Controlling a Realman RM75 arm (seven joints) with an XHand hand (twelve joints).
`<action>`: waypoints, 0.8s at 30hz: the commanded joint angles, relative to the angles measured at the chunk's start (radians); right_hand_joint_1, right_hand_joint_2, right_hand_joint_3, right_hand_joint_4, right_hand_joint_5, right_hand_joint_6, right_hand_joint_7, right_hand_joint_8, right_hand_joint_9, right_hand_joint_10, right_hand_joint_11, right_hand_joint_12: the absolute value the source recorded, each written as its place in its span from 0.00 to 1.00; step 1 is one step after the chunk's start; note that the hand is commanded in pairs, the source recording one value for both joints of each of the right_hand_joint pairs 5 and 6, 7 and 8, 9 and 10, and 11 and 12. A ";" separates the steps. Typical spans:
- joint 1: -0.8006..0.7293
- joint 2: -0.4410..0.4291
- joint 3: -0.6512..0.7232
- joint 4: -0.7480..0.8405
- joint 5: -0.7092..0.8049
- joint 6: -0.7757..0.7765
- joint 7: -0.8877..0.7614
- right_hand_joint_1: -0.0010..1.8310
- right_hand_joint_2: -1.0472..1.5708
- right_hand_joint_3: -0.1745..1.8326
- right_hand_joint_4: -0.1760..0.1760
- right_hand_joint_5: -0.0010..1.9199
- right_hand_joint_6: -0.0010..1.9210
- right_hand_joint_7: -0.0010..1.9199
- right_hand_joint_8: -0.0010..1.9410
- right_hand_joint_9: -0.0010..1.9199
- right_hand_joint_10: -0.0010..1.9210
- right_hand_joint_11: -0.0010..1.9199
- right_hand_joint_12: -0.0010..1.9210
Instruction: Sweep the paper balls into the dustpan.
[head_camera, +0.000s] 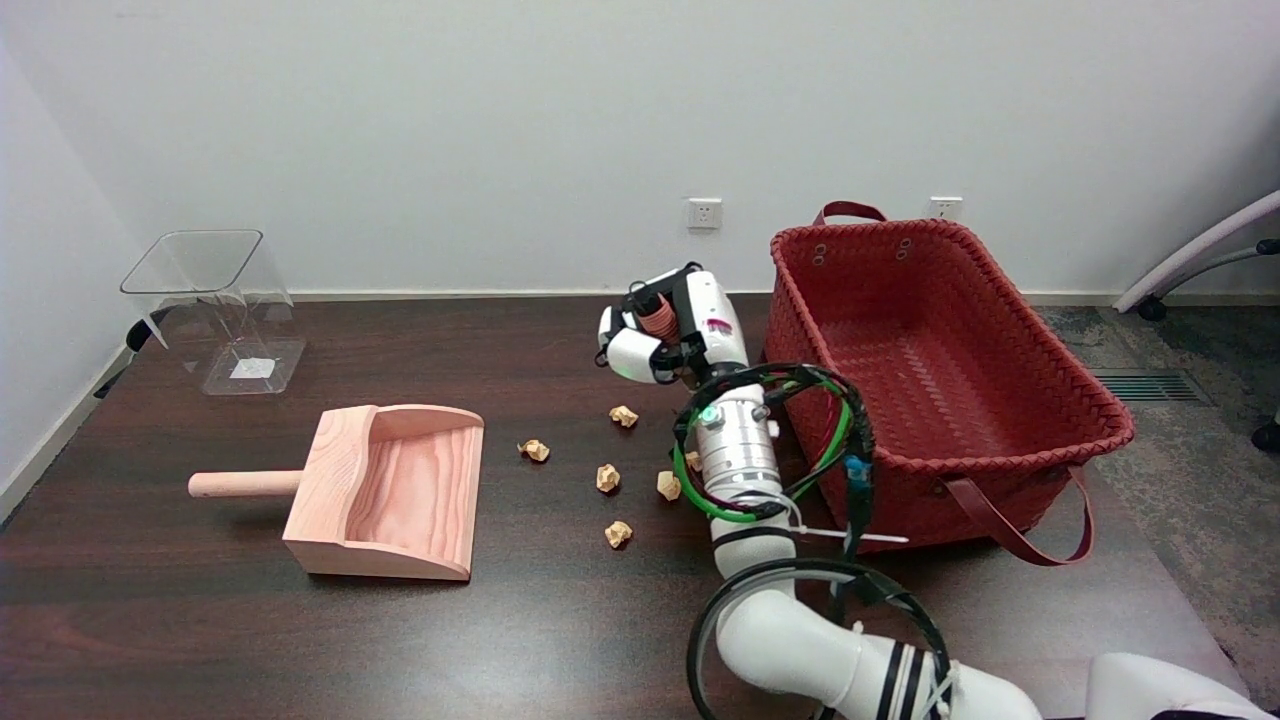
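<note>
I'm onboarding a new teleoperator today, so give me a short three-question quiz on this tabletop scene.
1. True or false: the wooden dustpan already holds a paper ball.
2. How many paper balls are plainly visible on the table?
3. The robot hand is nearest to: A) the clear plastic container B) the red woven basket C) the dustpan handle

Key: 1 false; 2 at least five, a sixth seems half hidden by the arm; 3 B.

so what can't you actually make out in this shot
- Head view: the right hand has its fingers curled around something reddish; what it is, and whether it is held, cannot be told.
- One paper ball is half hidden behind the right arm; more may lie behind it.
- The red basket near wall hides part of its floor.
</note>
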 joint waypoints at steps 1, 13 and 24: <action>0.013 -0.115 -0.072 0.003 0.049 0.060 -0.031 0.65 0.82 0.54 0.50 1.00 1.00 1.00 0.99 1.00 1.00 1.00 1.00; 0.077 -0.140 -0.129 0.021 0.084 0.049 -0.021 0.65 0.80 0.53 0.50 1.00 1.00 1.00 0.99 1.00 1.00 1.00 1.00; 0.156 -0.202 -0.182 0.106 0.120 0.047 0.047 0.64 0.80 0.53 0.50 1.00 1.00 1.00 0.99 1.00 1.00 1.00 1.00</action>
